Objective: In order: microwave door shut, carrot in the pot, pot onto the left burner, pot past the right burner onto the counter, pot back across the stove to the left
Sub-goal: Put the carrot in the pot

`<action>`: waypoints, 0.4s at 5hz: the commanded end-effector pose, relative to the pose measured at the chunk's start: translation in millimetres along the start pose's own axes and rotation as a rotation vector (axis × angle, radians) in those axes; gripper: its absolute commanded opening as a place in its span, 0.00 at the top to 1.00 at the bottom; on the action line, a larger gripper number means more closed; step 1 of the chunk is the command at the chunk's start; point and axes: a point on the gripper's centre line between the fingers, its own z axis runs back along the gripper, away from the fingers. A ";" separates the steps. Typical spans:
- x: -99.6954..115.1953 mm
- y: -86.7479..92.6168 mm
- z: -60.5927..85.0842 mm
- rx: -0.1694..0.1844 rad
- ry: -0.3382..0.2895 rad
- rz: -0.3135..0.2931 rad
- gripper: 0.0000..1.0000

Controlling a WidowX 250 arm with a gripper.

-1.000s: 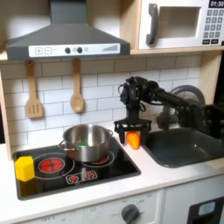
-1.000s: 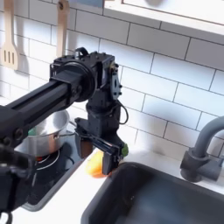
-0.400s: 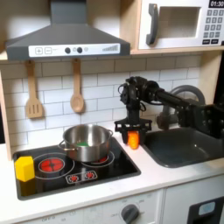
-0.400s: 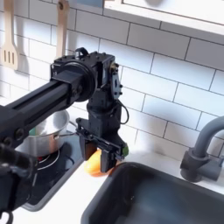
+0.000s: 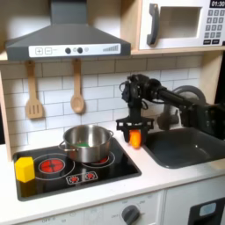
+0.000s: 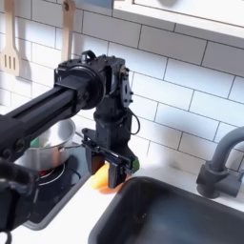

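carrot [image 5: 134, 138] is pinched between the gripper [image 5: 133, 132] fingers, which close on its sides, and it rests on the counter [image 5: 132, 180] just off the stove's [image 5: 77, 174] edge on the first exterior view's right, between stove and sink [image 5: 183, 148]. over the last second it has not visibly come up: a second ago it sat against the counter, and now it still sits there in the first exterior view with no gap under it. in the second exterior view the orange body [image 6: 101, 178] peeps out below the gripper [image 6: 108, 164] at its near side, also no higher than before. i judge the lift is next and the carry to the pot [image 5: 86, 141] follows.

its long axis looks roughly upright in the first exterior view. which end is the green top i cannot tell, since the fingers cover the upper part.

nearer than the carrot, a yellow block [image 5: 25, 168] stands at the stove's front corner on the first exterior view's left. the pot sits on the stove on the right burner, well apart from the carrot, mouth open, something green inside. farthest back and above, the microwave door [image 5: 174, 24] looks flush with its frame, so that step seems done.
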 end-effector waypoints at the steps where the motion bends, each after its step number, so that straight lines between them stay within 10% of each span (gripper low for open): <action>1: -9.6 0.2 33.4 0.030 -0.043 0.003 1.00; 2: -18.7 13.4 48.2 0.062 -0.067 0.056 1.00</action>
